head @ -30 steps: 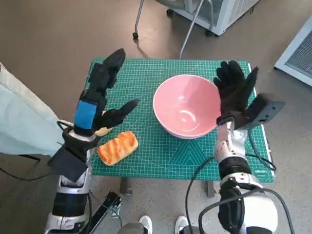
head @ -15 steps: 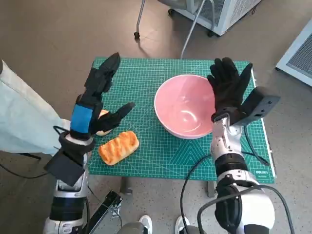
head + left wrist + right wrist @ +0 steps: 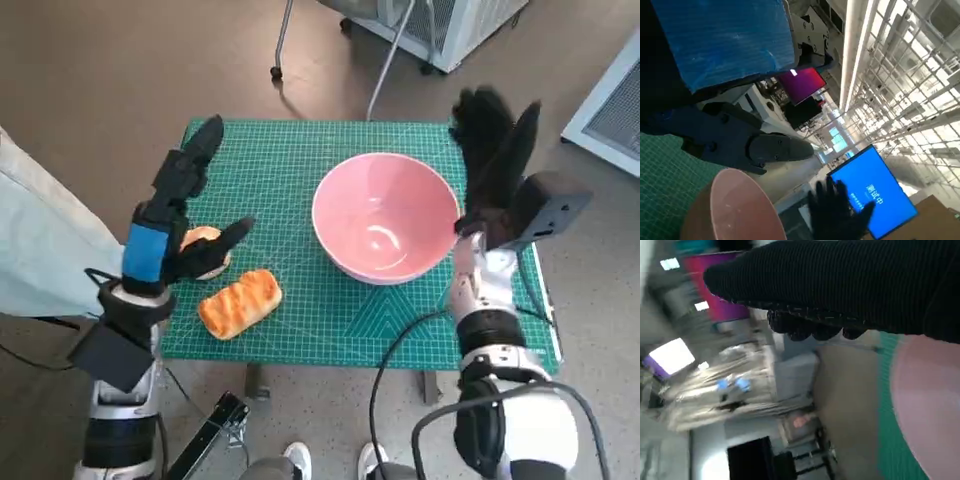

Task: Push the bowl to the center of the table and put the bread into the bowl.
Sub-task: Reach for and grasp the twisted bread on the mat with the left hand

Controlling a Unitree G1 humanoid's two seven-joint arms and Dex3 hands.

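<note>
A pink bowl stands empty on the green cutting mat, a little right of the table's middle. A striped golden bread lies near the mat's front left edge. My left hand hovers above and left of the bread, fingers spread, holding nothing; a small round bun shows partly beneath it. My right hand is raised just off the bowl's right rim, fingers apart and blurred. The left wrist view shows the bowl's rim and the gloved right hand beyond it. The right wrist view catches the glove beside the bowl's wall.
The mat covers nearly the whole small table. Pale fabric hangs at the left edge. White equipment and a metal leg stand behind the table. White shoes show at the front, and cables trail by my right arm.
My right hand has risen a little, just off the bowl's rim. My left hand has shifted slightly left. The bowl and bread stay where they were.
</note>
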